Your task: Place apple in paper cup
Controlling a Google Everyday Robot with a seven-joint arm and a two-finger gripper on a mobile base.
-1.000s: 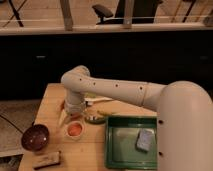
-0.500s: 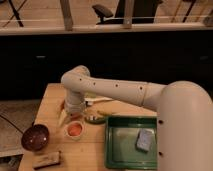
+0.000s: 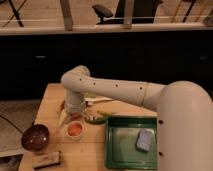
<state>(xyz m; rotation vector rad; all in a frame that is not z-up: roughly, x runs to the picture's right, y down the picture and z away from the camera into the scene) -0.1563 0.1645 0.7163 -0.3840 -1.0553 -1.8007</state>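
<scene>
Still no change: apple inside paper cup, pincer just behind, grip state indiscernible.

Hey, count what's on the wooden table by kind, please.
Containers: 3, dark maroon round bowl, pale paper cup, green rectangular tray
Food: 2, small orange-red apple, long green-yellow vegetable
Pads: 2, blue-grey sponge, brown block
Total: 7, not counting a few things behind the cup
The gripper hangs just behind the cup.
</scene>
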